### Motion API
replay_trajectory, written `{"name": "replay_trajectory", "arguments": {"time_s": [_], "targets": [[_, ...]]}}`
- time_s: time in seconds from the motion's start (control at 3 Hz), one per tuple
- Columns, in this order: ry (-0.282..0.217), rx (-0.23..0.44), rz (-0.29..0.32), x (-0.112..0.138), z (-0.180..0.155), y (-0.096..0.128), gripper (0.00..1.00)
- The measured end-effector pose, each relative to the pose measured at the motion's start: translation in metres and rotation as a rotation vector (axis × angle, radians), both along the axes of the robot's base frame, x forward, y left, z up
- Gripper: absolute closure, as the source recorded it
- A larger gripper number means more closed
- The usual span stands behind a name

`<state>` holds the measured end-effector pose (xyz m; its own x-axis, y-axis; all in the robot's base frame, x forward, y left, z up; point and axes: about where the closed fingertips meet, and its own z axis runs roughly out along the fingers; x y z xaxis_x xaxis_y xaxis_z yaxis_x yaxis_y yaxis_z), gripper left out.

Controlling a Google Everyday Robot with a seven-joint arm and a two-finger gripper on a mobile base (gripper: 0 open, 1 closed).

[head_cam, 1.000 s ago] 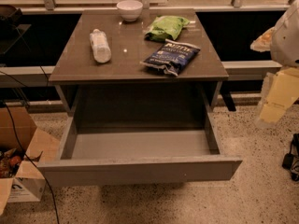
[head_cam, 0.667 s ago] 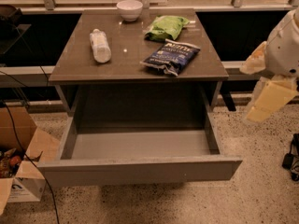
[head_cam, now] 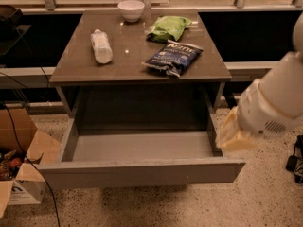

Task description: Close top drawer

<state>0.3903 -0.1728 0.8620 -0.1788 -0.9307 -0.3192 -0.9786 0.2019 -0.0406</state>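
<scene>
The top drawer (head_cam: pixel 142 172) is pulled far out from under the brown table top (head_cam: pixel 71 65). Its plain grey front faces me and its smooth grey inside (head_cam: pixel 142 145) holds nothing. My white arm (head_cam: pixel 274 103) comes in from the right. The cream-coloured gripper (head_cam: pixel 233 135) at its end hangs just outside the drawer's right side wall, near the front right corner and a little above the front panel. Whether it touches the drawer is not clear. The lower drawer fronts are out of view.
On the table top lie a white bowl (head_cam: pixel 131 9), a white bottle on its side (head_cam: pixel 101 46), a green bag (head_cam: pixel 168 27) and a dark blue chip bag (head_cam: pixel 173 56). An open cardboard box (head_cam: pixel 21 174) and a black cable (head_cam: pixel 28 160) are on the floor at the left.
My arm has swung left and down from the right edge toward the drawer's right front corner. The drawer stands open as before.
</scene>
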Motion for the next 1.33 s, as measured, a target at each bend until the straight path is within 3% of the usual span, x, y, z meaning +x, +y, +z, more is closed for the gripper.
{"name": "replay_trajectory", "arguments": {"time_s": [0.33, 0.67, 1.33], "targets": [[0.045, 0.064, -0.020, -0.008, -0.059, 0.001, 1.00], [0.044, 0.065, -0.025, -0.008, -0.064, 0.001, 1.00], [0.122, 0.062, 0.001, -0.014, -0.123, 0.024, 1.00]]}}
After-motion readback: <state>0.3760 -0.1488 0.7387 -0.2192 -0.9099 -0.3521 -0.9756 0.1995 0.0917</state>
